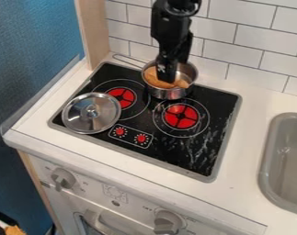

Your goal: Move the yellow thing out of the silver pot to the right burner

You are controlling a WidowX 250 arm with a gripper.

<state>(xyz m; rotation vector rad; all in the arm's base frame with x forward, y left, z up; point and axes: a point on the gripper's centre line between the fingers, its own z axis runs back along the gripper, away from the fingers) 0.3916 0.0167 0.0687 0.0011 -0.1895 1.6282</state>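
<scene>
Yellow-orange and lying inside the silver pot [166, 95], the thing [153, 78] sits directly beneath and around the tip of the gripper [167, 79]; whether it is pinched, I cannot tell. The pot stands at the stove's back edge. Reaching the thing looks done; lifting it clear of the rim and setting it down remain. Its goal, the right burner [188, 122], is bare, camera-ward of the gripper.
</scene>
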